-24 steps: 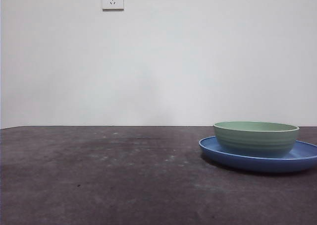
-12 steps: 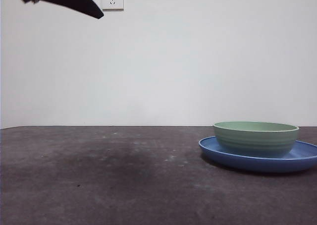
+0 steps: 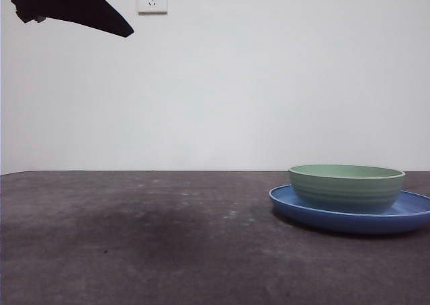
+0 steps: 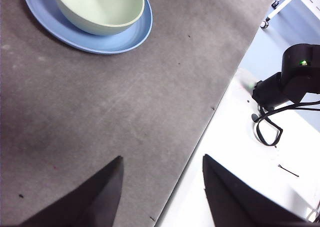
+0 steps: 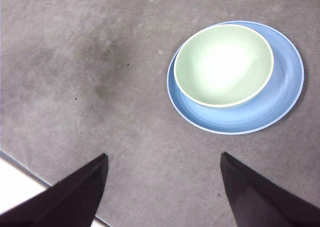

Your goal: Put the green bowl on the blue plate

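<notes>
- The table [image 3: 134, 238] is big, dark and grey; the task's two things sit on it, off to one side in the front view, and nothing about it is different from a second ago.
- The blue plate [image 3: 349, 219] lies flat on the table, in the same spot as a second ago; it is wide and shiny.
- The green bowl [image 3: 347, 186] stands upright inside the blue plate, touching it; the right wrist view shows the green bowl [image 5: 223, 65] sitting a little off the middle of the blue plate [image 5: 280, 97]; it has not moved either.
- A black arm tip [image 3: 67, 6] now shows in a top corner of the front view; a second ago that corner was bare, and half a second ago only a smaller bit showed; so an arm is moving up there, well apart from the bowl; it is the left arm.
- The left gripper [image 4: 162, 169] is spread open and holds nothing; it hangs over the table's edge, far from the bowl.
- The right gripper [image 5: 164, 164] is spread open too and holds nothing; it hangs above the table, well apart from the plate.
- The job looks done, since the bowl already rests on the plate and both grippers have let go; only the arm has changed.
</notes>
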{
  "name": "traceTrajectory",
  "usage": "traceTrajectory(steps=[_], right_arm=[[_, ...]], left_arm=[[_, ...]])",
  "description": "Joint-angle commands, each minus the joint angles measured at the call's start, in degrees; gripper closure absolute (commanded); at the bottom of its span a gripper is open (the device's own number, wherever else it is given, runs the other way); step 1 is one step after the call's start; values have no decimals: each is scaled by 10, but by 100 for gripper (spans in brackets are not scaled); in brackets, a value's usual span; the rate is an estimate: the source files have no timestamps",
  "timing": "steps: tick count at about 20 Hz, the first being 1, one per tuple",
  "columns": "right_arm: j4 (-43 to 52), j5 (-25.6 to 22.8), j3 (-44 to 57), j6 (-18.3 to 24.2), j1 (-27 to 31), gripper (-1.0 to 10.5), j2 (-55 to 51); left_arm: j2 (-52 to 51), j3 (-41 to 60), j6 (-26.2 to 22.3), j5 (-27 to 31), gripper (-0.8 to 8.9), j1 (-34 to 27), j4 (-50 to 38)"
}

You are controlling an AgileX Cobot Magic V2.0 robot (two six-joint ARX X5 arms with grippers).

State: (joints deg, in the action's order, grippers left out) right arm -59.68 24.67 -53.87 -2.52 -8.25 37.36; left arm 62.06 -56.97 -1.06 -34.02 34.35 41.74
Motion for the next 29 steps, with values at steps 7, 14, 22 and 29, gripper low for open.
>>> traceTrajectory(steps=[7,14,22,29], right_arm=[[12,-184,-12,-69,6,586,39],[91,-136,-12,-64,66,586,150],[203,-8,-12,-31,175,608,365],[284,-2,-12,-30,165,674,494]], left_arm=[[4,-6,-12,-3,561,2,-7],[4,-6,-13,-3,561,2,-6],[4,-6,-14,-3,561,2,-7],[4,-6,-15,-3,561,2,-7]])
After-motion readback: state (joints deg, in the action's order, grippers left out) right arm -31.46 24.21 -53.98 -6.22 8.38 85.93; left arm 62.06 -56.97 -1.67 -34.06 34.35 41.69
